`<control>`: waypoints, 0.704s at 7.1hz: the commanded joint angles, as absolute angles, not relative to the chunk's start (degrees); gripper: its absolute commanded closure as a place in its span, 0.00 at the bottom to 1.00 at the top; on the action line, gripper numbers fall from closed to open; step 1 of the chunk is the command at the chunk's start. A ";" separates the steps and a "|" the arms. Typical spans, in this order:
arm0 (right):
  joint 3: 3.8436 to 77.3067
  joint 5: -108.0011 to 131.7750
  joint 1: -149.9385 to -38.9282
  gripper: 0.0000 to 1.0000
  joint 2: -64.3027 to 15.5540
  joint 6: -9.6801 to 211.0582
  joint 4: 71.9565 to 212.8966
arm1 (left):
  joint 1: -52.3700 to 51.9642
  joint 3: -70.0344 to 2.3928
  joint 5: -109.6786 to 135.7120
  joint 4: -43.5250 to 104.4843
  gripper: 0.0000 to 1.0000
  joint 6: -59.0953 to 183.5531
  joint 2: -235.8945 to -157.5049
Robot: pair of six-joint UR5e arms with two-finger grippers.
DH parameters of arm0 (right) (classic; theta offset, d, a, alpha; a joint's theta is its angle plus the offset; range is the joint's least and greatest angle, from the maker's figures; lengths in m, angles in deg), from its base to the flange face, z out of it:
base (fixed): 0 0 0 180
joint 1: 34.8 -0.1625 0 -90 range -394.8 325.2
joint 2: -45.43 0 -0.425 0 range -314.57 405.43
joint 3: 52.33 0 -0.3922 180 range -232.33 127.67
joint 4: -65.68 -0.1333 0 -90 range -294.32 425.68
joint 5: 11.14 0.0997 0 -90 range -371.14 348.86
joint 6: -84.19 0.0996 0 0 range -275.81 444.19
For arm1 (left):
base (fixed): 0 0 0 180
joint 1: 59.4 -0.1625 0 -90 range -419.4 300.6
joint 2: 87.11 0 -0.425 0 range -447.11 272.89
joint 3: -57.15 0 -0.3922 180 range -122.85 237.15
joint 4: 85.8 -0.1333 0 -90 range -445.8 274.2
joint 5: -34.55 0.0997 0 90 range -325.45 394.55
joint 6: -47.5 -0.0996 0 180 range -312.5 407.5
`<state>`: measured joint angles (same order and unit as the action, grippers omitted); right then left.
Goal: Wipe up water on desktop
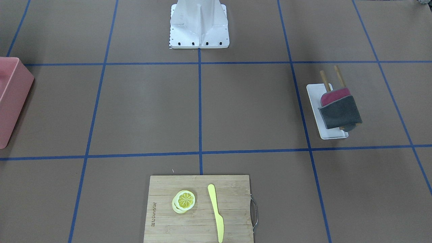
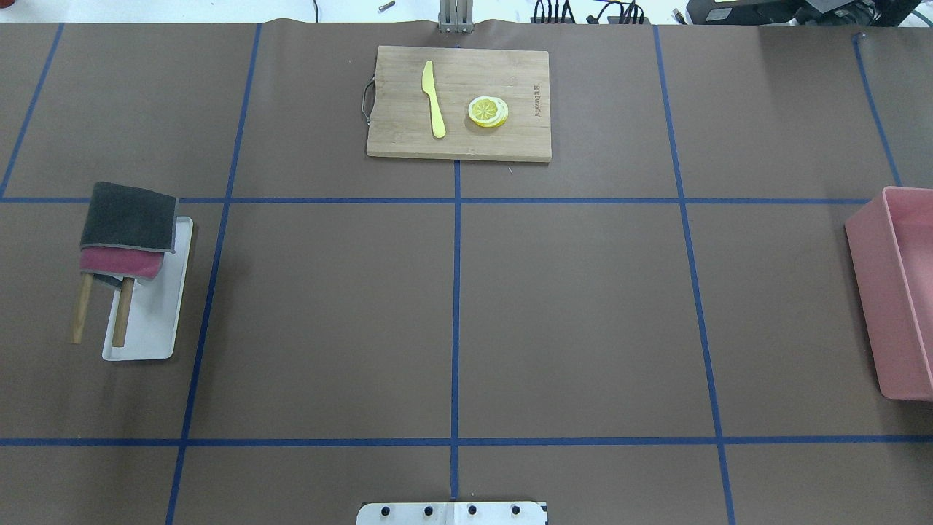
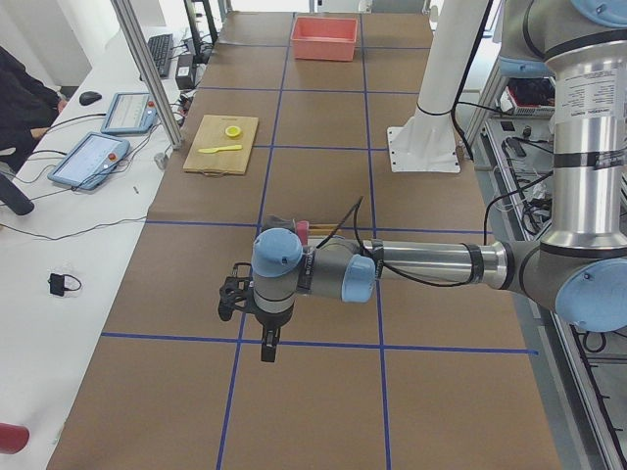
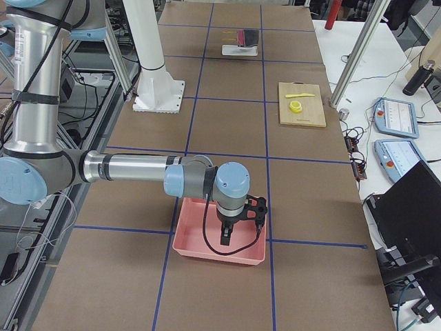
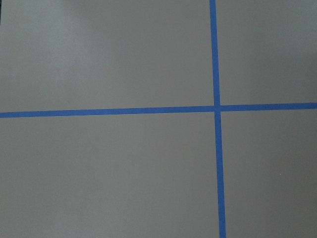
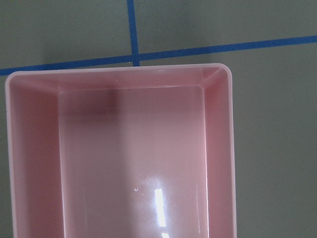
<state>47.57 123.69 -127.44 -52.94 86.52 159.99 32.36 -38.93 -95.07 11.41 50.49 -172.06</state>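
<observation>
Currently my left hand (image 3: 266, 343) hangs at lower centre of the left-side view, over the matte brown surface (image 2: 568, 313) crossed by blue tape lines. Its opening cannot be told. Nearest this hand is the folded dark grey cloth (image 2: 130, 216), soft, draped on a wooden-rod rack (image 2: 122, 313) at the overhead frame's left edge, rods running toward frame bottom. My right hand (image 4: 226, 236) hovers above the glossy pink plastic bin (image 4: 213, 256), opening likewise undetermined. No water patch is discernible.
</observation>
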 commanded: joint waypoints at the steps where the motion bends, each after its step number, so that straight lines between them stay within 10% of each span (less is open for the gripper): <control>1: 47.86 123.69 -127.44 0.00 -52.92 86.56 159.99 | 32.36 -38.74 -95.00 11.41 0.02 50.40 -172.10; 5: 47.86 123.60 -127.79 0.00 -52.65 86.47 159.99 | 32.36 -38.56 -94.65 11.41 0.02 50.40 -172.80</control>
<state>47.86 123.67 -127.65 -52.73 86.50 159.95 32.36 -38.58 -94.68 11.41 50.40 -172.65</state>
